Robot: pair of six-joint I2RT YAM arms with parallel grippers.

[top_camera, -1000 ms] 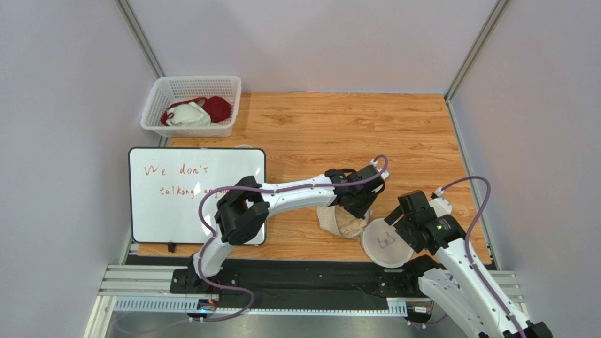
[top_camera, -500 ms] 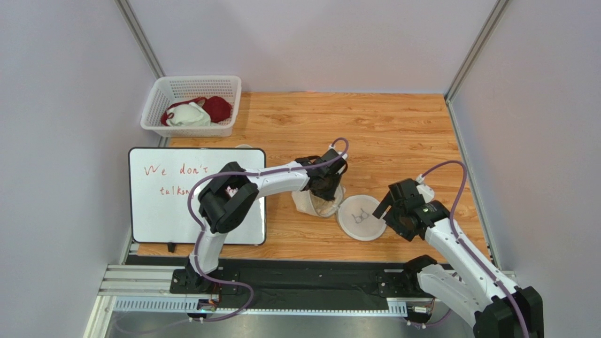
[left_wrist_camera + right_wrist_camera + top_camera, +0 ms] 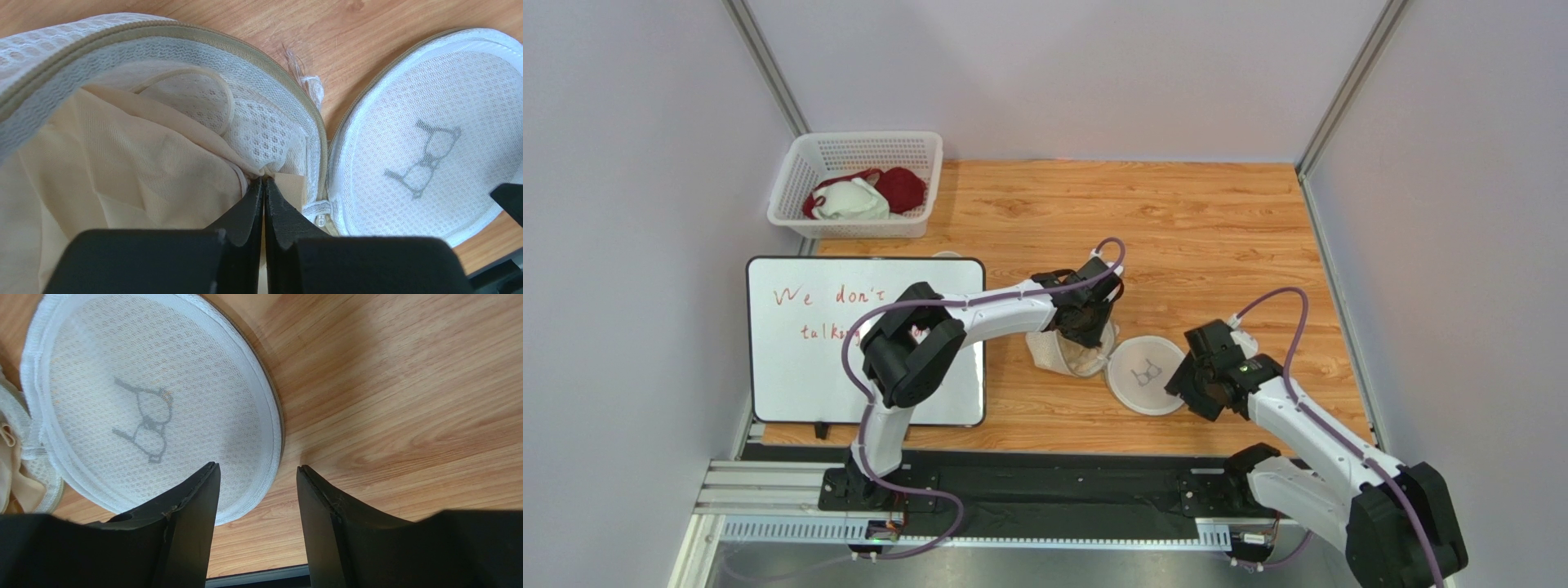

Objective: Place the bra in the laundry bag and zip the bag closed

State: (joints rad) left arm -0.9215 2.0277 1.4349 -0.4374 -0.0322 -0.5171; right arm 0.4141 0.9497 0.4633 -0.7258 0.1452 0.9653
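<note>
The laundry bag (image 3: 1144, 375) lies unzipped on the wooden table, its two round mesh halves side by side. The half with the black bra drawing (image 3: 153, 404) is on the right. The pale beige bra (image 3: 123, 159) fills the left half (image 3: 1063, 357). My left gripper (image 3: 264, 180) is shut, pinching the bra's beige fabric inside the bag, near the zipper rim. My right gripper (image 3: 256, 467) is open and straddles the printed half's rim (image 3: 270, 453), one finger over the mesh, the other over bare wood. From above, it (image 3: 1187, 379) sits at that half's right edge.
A white lattice basket (image 3: 854, 184) with a dark red and a white garment stands at the back left. A whiteboard (image 3: 854, 343) lies at the left, under the left arm. A black rail (image 3: 1014, 490) runs along the near edge. Grey walls close in both sides.
The left gripper has dragged the bag and bra left and away from the near edge. The right gripper followed left, lowered to the printed half's rim, and its jaws have narrowed.
</note>
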